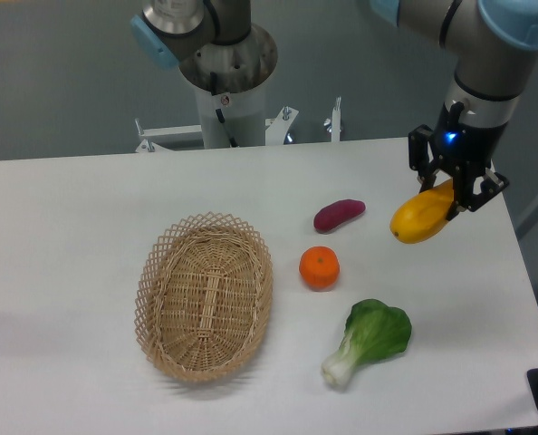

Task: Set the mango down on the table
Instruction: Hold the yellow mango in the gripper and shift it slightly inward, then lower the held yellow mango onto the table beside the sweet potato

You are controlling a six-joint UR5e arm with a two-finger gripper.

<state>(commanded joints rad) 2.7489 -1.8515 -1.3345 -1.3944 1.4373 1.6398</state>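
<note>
The mango (419, 218) is a yellow-orange oval fruit, held tilted at the right side of the view, well above the white table (88, 227). My gripper (448, 194) is shut on the mango's upper right end, its black fingers on either side of it. The mango's lower left end points toward the table, and it does not touch the surface.
A purple sweet potato (339, 216) lies left of the mango. A round orange tangerine (319, 267) sits below it. A green bok choy (370, 337) lies front right. An oval wicker basket (206, 294) stands at centre left. The table's right edge is close to the gripper.
</note>
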